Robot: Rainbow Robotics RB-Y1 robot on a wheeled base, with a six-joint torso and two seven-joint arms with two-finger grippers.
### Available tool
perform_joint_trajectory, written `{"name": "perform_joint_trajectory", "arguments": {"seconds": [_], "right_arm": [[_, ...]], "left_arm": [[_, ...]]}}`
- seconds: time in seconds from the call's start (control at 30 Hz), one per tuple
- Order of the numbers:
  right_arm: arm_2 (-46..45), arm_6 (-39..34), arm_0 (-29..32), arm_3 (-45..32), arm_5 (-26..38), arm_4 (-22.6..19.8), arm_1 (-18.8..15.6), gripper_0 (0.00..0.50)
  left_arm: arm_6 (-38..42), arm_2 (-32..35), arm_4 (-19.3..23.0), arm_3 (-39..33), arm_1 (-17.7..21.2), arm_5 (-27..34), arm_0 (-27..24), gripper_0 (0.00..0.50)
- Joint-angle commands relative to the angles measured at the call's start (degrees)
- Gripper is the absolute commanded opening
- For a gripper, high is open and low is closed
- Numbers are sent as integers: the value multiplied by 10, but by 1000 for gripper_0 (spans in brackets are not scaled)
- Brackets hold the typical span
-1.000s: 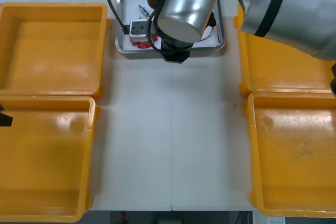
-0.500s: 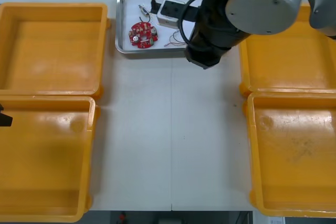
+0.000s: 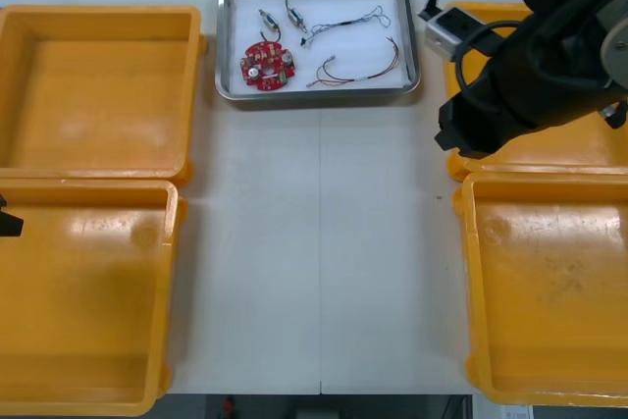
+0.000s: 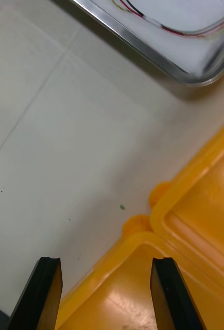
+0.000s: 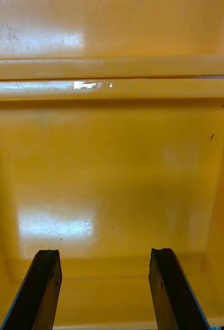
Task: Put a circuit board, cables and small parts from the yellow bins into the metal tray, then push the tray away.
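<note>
Retraction of the right arm is the change. A second ago it covered the middle of the metal tray, and half a second ago it hung over the tray's 4 o'clock corner. It now stands at 2 o'clock on the table, above the seam between the far right yellow bin and the near right yellow bin. The right gripper has its fingers apart with nothing between them; beyond them lie bare table, the meeting corners of those two bins, and one corner of the tray. The tray sits at 12 o'clock, close to the far edge of the table, in the same place as in both earlier pictures, and its white interior is now uncovered. Inside it, the round red circuit board lies at 8 o'clock and two small metal parts lie at 10 to 11 o'clock. A black cable lies at 1 o'clock and a red and yellow cable at 4 o'clock. The left gripper waits at 8 o'clock over the near left yellow bin, fingers apart and empty. All four bins look bare. Judgement: loading is complete, the tray has probably reached its pushed-away position, and the right arm's withdrawal is likely the closing move of the task.
</note>
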Motion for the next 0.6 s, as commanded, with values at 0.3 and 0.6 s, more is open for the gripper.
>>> {"name": "perform_joint_trajectory", "arguments": {"seconds": [0.3,0.6], "right_arm": [[-203,-46,177,-39,71,-21,-40,500],[-319,-42,286,-46,106,-18,-40,500]], "left_arm": [[-26,-4,4,-8,22,3,3,500],[-26,-4,4,-8,22,3,3,500]]}}
